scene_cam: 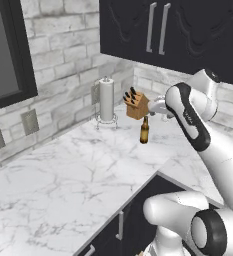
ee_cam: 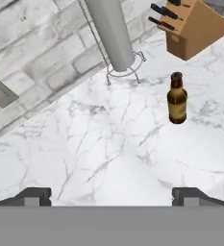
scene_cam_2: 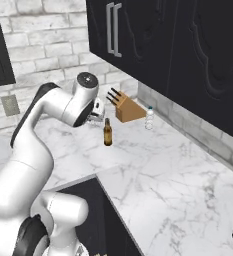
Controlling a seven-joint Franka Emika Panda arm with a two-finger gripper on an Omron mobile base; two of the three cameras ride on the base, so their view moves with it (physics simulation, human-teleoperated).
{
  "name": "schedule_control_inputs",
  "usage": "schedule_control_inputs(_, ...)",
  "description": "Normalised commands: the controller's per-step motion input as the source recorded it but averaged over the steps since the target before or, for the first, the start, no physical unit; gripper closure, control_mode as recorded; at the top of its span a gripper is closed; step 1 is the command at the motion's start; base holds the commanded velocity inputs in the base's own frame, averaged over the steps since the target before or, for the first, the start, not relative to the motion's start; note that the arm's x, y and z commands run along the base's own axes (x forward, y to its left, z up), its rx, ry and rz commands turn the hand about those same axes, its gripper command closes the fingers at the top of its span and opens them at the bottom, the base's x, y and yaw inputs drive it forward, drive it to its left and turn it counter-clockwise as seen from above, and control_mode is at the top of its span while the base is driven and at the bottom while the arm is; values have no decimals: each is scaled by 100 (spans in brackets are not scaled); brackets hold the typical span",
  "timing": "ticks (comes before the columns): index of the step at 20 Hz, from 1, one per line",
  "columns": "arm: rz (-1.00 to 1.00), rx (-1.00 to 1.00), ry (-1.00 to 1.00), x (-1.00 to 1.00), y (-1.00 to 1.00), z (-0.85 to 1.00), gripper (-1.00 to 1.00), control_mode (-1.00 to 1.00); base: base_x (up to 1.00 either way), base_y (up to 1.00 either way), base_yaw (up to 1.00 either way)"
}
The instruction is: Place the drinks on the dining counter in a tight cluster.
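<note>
Two drinks stand upright on the L-shaped marble worktop [scene_cam: 78,175]. The brown glass bottle [scene_cam: 144,131] [scene_cam_2: 107,132] [ee_cam: 177,98] is just in front of the knife block. The clear water bottle [scene_cam_2: 149,118] with a dark teal cap is right of the block, near the wall. My gripper [scene_cam_2: 94,119] [ee_cam: 112,196] hovers above the worktop, a little short and left of the brown bottle. It is open, its fingertips [ee_cam: 34,196] far apart with nothing between them. In the left base view the gripper [scene_cam: 157,107] is mostly hidden behind my forearm. The dining counter is out of view.
A wooden knife block [scene_cam: 137,106] [scene_cam_2: 125,109] [ee_cam: 192,24] and a paper-towel roll [scene_cam: 106,99] [ee_cam: 111,33] on a wire stand sit by the brick wall. Dark upper cabinets [scene_cam_2: 153,40] hang over the worktop. The worktop's inner edge [scene_cam: 138,192] drops to dark lower cabinets.
</note>
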Motion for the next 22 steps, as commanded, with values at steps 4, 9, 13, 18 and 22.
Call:
schedule_control_inputs(4, 7, 7, -51, 0, -4, -41, -100, -100, 0, 0, 0)
schedule_control_inputs(9, 9, 1, -25, 24, -1, -53, -100, -100, 0, 0, 0)
schedule_control_inputs(13, 13, 0, 0, 67, -30, 3, -100, -100, 0, 0, 0)
schedule_control_inputs(18, 25, 1, 7, 80, -63, 5, -100, -100, 0, 0, 0)
schedule_control_inputs(22, 29, 0, 1, 54, -53, 0, -100, -100, 0, 0, 0)
